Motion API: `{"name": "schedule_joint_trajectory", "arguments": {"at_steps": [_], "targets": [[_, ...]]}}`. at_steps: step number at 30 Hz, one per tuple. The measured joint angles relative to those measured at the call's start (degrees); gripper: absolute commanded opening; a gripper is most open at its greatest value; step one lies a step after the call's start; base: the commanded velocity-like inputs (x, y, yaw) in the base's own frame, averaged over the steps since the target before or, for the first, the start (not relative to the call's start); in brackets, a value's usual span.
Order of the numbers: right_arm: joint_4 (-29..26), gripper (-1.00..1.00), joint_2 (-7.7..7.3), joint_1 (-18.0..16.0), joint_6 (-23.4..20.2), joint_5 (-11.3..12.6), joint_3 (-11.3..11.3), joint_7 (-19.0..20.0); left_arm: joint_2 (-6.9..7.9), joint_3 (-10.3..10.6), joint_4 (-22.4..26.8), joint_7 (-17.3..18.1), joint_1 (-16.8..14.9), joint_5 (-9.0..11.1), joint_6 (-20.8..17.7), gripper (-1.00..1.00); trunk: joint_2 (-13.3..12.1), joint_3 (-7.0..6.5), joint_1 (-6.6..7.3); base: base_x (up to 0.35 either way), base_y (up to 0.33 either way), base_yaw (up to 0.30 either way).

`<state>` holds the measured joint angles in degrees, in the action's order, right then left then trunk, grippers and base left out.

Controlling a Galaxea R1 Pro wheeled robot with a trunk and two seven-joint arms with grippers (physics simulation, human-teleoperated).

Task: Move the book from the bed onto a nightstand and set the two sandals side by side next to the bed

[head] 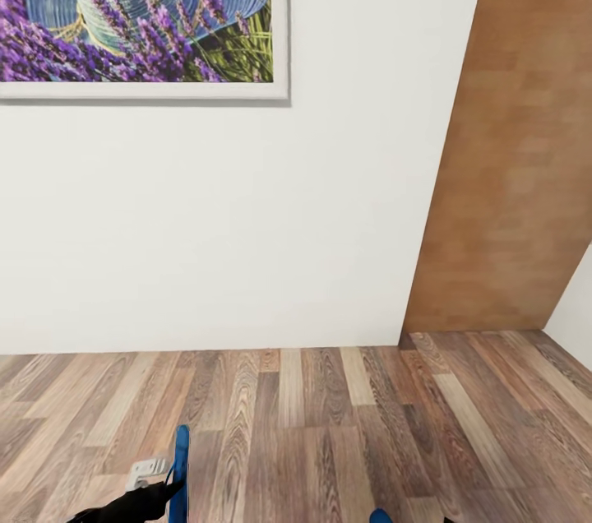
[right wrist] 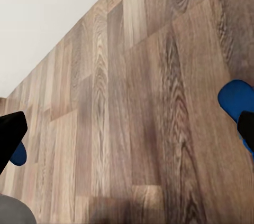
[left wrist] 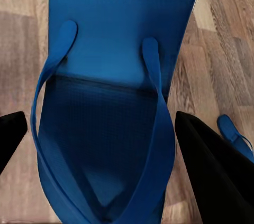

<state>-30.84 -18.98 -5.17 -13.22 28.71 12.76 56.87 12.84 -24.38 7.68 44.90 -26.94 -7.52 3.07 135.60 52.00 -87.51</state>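
Gripping one blue sandal (left wrist: 106, 118) between its fingers, the left gripper (left wrist: 100, 145) is held above the wood floor (head: 329, 424); the second sandal (left wrist: 235, 137) lies nearby. The right gripper (right wrist: 127, 134) is spread, empty.

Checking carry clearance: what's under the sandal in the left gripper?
Wood-plank floor shows on both sides of the sandal, with a second sandal lying on it. The floor directly beneath the held sandal is covered.

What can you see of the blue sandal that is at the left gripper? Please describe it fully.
The sandal is a thin, flat, bright blue flip-flop with a finely textured sole and two smooth straps meeting in a V. It sits between the left gripper fingers, off the wood floor. In the head view it stands on edge.
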Motion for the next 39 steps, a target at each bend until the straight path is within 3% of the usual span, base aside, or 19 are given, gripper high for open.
{"name": "schedule_joint_trajectory", "arguments": {"at_steps": [13, 39], "targets": [[-0.01, 1.0, 0.0, 0.0, 0.0, -0.03, 0.01, -0.04, 0.0, -0.03, 0.0, 0.0, 0.01, 0.03, 0.0, -1.0, 0.0, 0.0, 0.0, 0.0, 0.088, 0.057], [0.0, 1.0, 0.0, -0.01, 0.0, -0.03, 0.01, -0.04, 0.0, 0.05, 0.01, 0.0, 0.01, -0.02, 0.0, -1.0, 0.0, 0.0, -0.01, -0.012, 0.0, 0.267]]}}
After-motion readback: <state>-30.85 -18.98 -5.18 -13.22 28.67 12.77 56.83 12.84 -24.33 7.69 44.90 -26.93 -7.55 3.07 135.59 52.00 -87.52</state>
